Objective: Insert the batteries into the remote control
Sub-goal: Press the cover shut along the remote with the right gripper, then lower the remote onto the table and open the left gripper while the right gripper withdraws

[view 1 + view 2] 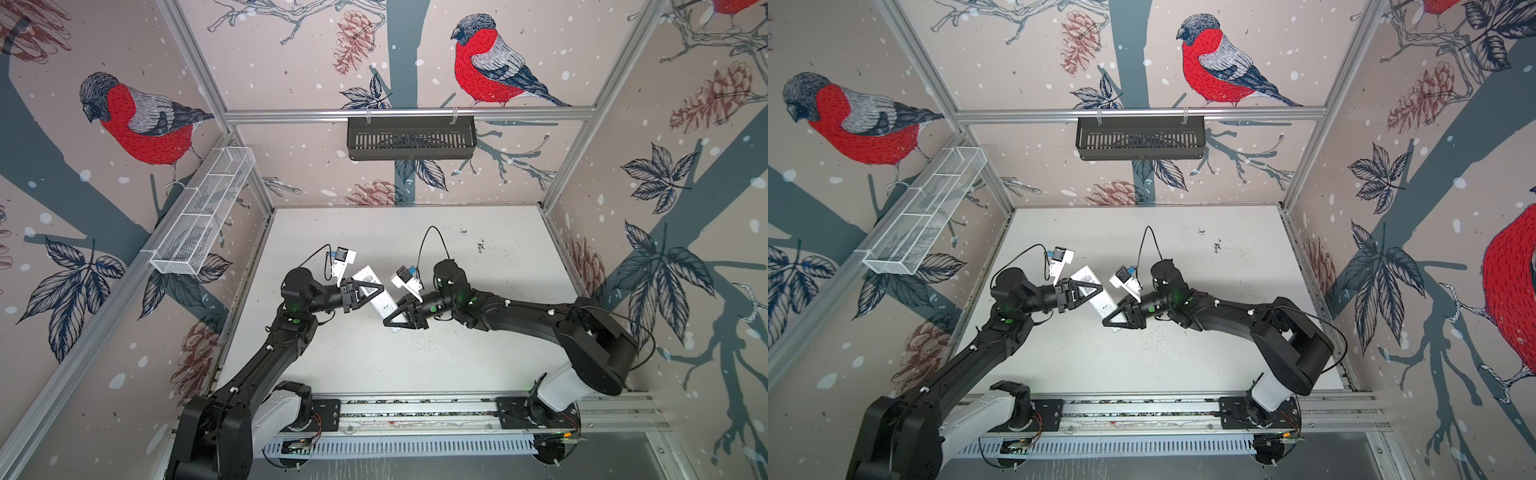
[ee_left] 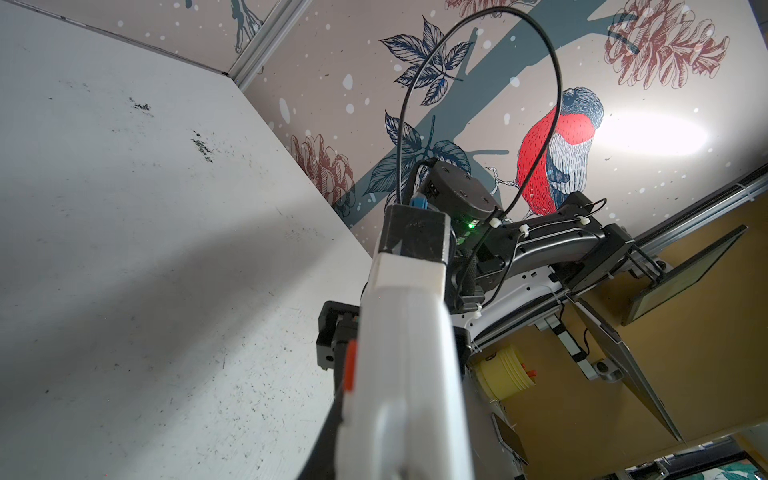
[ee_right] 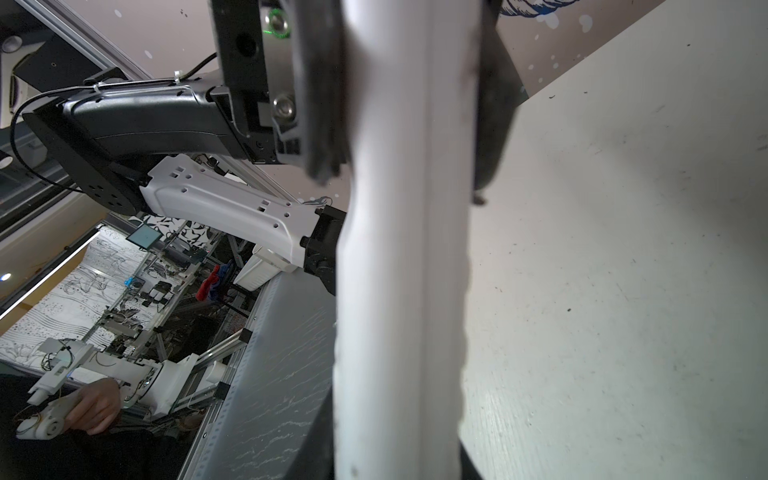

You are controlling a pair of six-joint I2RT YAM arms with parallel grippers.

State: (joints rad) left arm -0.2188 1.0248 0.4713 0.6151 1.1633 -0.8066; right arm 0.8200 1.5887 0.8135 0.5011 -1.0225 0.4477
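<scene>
Holding the remote control point(image 1: 380, 301) aloft between both arms, over the middle of the white table point(image 1: 415, 365), apparently clear of its surface. Seen the same way in both top views: lying slantwise, one end toward the back wall and the other toward the arm bases, with the back side and its printed sticker point(image 1: 365, 276) turned upward. Gripped at the far end by the left gripper point(image 1: 370, 289), clenched tight across the width of the white body. Pinched at the near end by the right gripper point(image 1: 397, 318), closed on it as well, with dark fingers point(image 3: 322, 124) pressed to both long edges in the right wrist view. Showing the remote control point(image 3: 399, 291) lengthwise in the centre of that view as a blurred white bar against the pale table. Facing each other across the remote control, with tips near one another but not touching. On the back rail, a black slotted basket point(image 1: 411, 137); along the left wall, a white wire basket point(image 1: 203, 212); all around, wallpaper point(image 1: 582, 62) of red-breasted birds and pine cones
</scene>
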